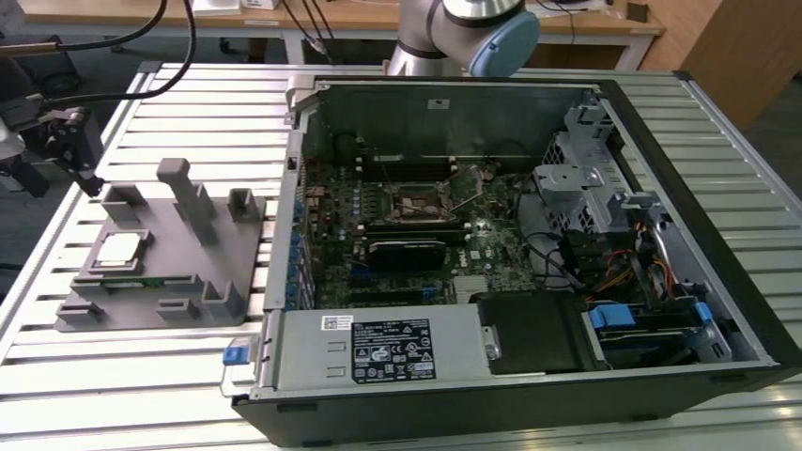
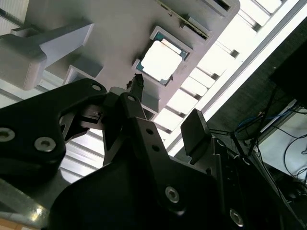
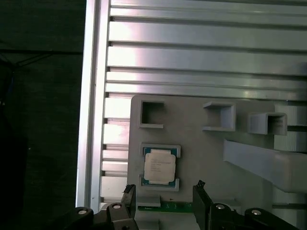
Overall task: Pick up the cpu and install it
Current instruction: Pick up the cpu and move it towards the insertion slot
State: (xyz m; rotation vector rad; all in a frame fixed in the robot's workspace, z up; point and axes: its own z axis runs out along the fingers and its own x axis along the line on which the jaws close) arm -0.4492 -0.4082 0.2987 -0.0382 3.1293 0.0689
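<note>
Cpu [image 3: 159, 166] sits flat in its pocket on the grey fixture [image 3: 206, 163], metal top up, untouched. In the exterior view the fixture [image 1: 188, 282] lies on the slatted table [image 1: 150, 385], on the exterior view's left of the open PC case [image 1: 652, 235]. The socket [image 1: 420, 199] on the board looks empty.

Gripper [image 3: 164, 189] is above the fixture near the cpu, fingers [image 3: 128, 194] spread, gripping nothing.

Step, as I judge it: approach for the pick, install not begun. The grasp calls for lining up so the fingers straddle opposite chip edges, clear of the pocket walls. The chip is thin, so there's little edge to grip.
</note>
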